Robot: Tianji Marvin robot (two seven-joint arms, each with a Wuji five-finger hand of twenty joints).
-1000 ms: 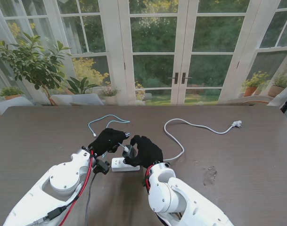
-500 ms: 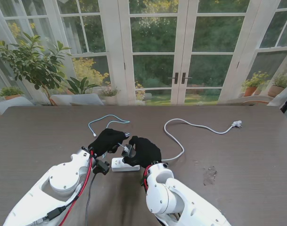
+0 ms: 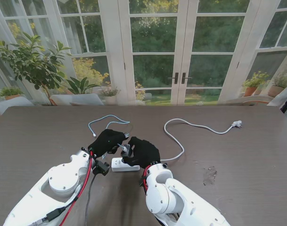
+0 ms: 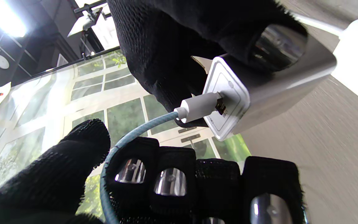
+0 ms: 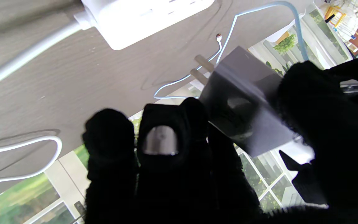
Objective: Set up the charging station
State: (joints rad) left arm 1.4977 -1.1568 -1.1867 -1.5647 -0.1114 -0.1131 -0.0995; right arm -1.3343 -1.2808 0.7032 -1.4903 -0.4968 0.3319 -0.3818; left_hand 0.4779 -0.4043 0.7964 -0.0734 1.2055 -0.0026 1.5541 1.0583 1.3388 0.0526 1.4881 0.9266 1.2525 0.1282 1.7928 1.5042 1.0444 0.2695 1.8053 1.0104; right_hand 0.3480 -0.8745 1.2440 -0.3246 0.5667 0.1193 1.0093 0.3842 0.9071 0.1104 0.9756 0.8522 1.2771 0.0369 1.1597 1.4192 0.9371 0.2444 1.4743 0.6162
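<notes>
A grey charger block [image 3: 126, 149] [image 4: 269, 90] [image 5: 244, 102] hangs just above the table, and my right hand [image 3: 144, 151] [image 5: 197, 171] is shut on it between thumb and fingers. Its two prongs [image 5: 202, 67] point toward the table, a little beyond the white power strip [image 3: 118, 165] [image 5: 144, 12]. A light blue cable [image 3: 102, 118] [image 4: 135, 130] is plugged into the block's white face. My left hand [image 3: 108, 140] [image 4: 166, 186] is curled around that cable just behind the plug, its thumb close beside it.
The strip's white cord [image 3: 181, 141] loops to the right and ends in a plug [image 3: 236, 124] lying far right on the dark wooden table [image 3: 256, 155]. The blue cable's free end lies farther from me. A smudge [image 3: 210, 175] marks the table to the right.
My right hand has edged slightly to the left with the charger block. The blue cable's loop on the table has shifted a little.
</notes>
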